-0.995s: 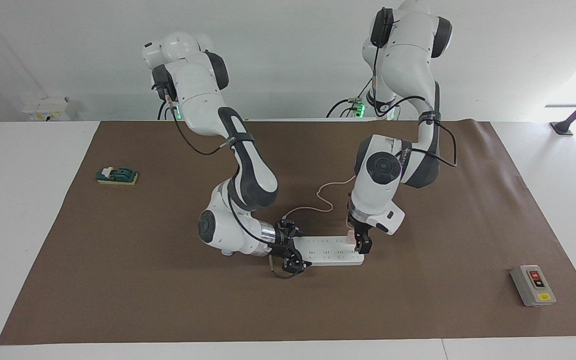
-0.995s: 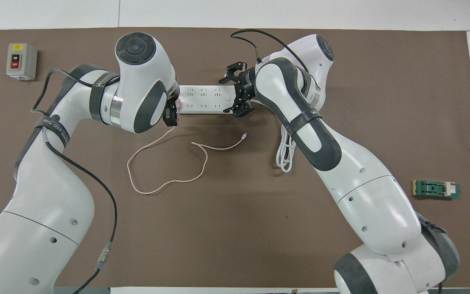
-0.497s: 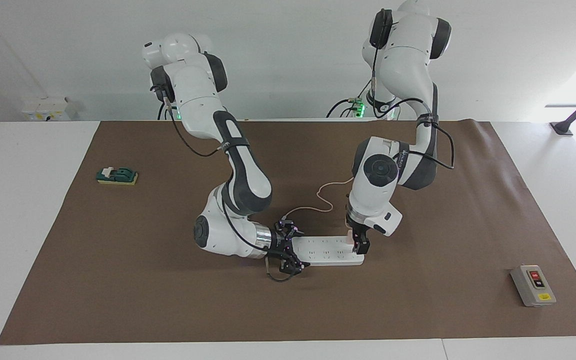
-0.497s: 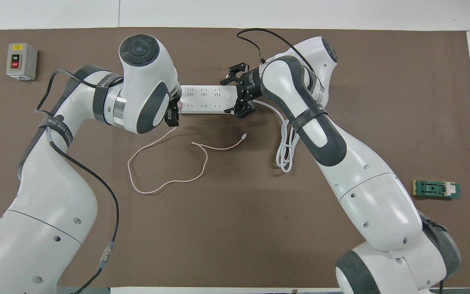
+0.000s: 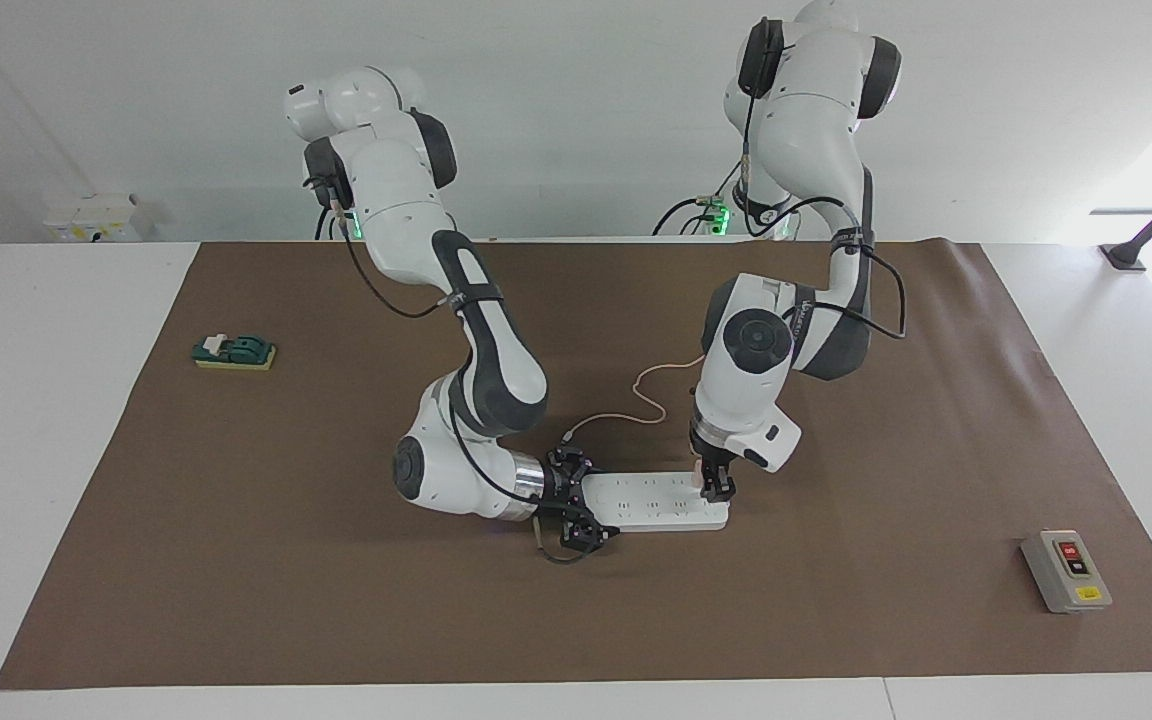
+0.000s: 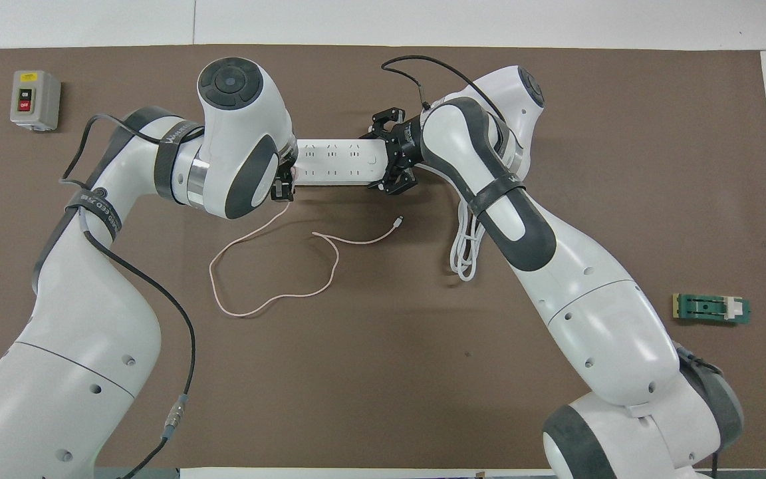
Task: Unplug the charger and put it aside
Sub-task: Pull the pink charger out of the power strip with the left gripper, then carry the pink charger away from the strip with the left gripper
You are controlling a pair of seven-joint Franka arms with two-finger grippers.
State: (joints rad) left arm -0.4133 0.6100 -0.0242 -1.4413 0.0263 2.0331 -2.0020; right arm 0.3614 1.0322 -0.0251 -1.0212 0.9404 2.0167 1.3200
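- The charger (image 5: 702,481) sits plugged into the power strip (image 5: 651,500).
- The left gripper (image 5: 715,489) is closing on it.
- The right gripper (image 5: 576,500) braces the strip's other end; fingers unclear.
- Pulling out and setting aside remain.

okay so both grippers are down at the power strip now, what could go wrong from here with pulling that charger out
1. The left gripper sits around the small pink charger at one end of the power strip; on so small a cube, the grip may slip.
2. The right gripper straddles the strip's other end; if that hold is loose, the strip may lift with the plug.
3. The thin pink cable loops on the mat nearer the robots and could drag or snag.
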